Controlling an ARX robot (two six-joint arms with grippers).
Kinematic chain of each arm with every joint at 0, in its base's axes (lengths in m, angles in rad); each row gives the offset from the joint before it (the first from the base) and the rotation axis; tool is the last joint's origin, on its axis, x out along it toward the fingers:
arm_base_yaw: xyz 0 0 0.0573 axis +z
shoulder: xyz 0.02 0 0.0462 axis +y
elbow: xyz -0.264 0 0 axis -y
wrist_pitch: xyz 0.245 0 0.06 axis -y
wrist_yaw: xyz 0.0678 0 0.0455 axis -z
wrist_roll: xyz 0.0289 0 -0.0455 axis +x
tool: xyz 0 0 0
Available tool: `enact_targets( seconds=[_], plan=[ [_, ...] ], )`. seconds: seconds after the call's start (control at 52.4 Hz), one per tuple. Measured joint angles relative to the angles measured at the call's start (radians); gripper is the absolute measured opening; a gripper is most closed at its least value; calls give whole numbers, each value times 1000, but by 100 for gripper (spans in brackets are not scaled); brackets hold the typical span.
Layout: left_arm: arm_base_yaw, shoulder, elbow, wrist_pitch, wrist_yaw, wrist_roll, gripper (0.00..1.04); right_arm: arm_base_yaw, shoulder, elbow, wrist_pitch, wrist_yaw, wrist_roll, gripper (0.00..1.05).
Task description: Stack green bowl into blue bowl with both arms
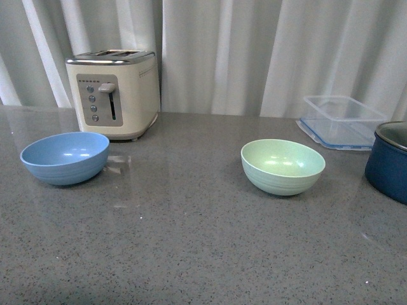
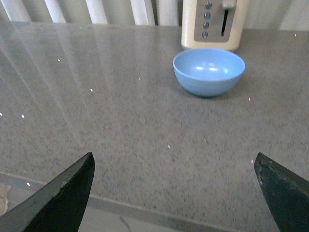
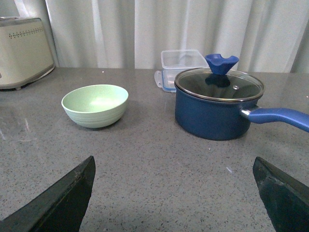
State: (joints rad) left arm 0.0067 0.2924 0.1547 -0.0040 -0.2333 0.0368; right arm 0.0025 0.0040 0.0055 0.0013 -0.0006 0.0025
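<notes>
Grey countertop (image 1: 191, 254) fills the front-view foreground, no arms in frame. Blue bowl (image 1: 65, 157) sits left, just in front of the cream toaster (image 1: 114, 92). Green bowl (image 1: 283, 166) sits right of centre, well apart from the blue one. Clear container (image 1: 343, 121) and navy pot (image 1: 389, 162) are far right.

Left wrist view: left gripper (image 2: 174, 157) spread wide, holding nothing, blue bowl ahead of it, upright and empty.

Right wrist view: right gripper (image 3: 173, 158) also spread wide and empty. The green bowl is ahead, upright, near the lidded pot but not touching it.

Judgement: the green bowl looks light, stiff and glossy, and likely to skid on the glossy counter. Best hold is a rim pinch, one finger inside the wall and one outside.
</notes>
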Motion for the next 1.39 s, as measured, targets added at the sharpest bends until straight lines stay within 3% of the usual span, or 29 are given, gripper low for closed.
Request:
enact_targets(
  seconds=[0.267,0.553,0.706,0.934,1.392],
  plan=[
    [118,473,379,60,106,-100,98,0,0,0,0,0,0,95],
    [145,999,901,-167,210,-335,98,0,0,0,0,-2,0,95],
    [147,1222,1100,-252,205,-399,98,0,0,0,0,-1,0,95],
    [134,1467,1271,-316,181,-422,98,0,0,0,0,-1,0,95],
    [89,1642,1369,-358,131,-424,97,0,0,0,0,-1,0,95]
  ],
)
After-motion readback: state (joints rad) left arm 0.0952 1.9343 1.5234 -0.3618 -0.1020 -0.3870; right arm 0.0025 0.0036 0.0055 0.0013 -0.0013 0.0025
